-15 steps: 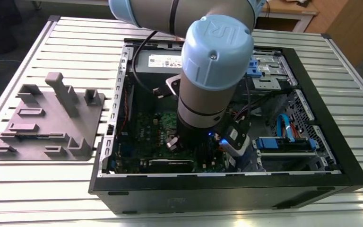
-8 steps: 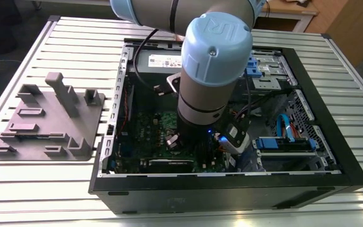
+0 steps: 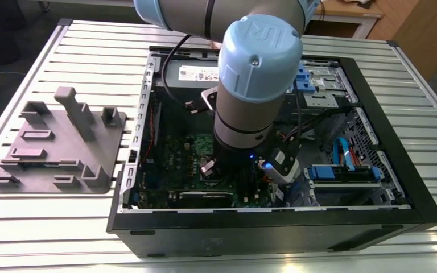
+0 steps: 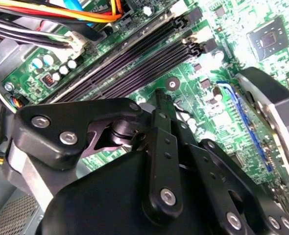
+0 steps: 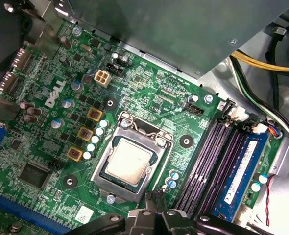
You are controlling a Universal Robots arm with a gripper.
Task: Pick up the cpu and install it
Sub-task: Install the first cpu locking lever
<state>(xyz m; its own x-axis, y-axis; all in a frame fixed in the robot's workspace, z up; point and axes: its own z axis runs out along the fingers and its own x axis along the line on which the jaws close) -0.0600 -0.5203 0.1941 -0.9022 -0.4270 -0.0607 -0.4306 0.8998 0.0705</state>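
Note:
The cpu [image 5: 130, 161], a small square chip with a silver-grey top, lies flat inside the metal-framed socket [image 5: 156, 136] on the green motherboard [image 5: 149, 93]. My gripper [image 5: 155, 198] hangs just above the board beside one corner of the socket. It is shut, holds nothing, and is apart from the cpu. In the second wrist view my gripper [image 4: 159, 95] points down at the board near the dark memory slots [image 4: 134, 63]. In the exterior view the arm [image 3: 252, 85] reaches down into the open computer case [image 3: 370, 114] and partly hides the socket.
A blue memory stick [image 5: 242, 171] and dark slots [image 5: 208, 161] lie beside the socket. A metal power supply box [image 5: 174, 29] and loose cables [image 5: 262, 63] crowd one side. A grey plastic fixture [image 3: 59, 142] with upright posts stands on the slatted table at the exterior view's left.

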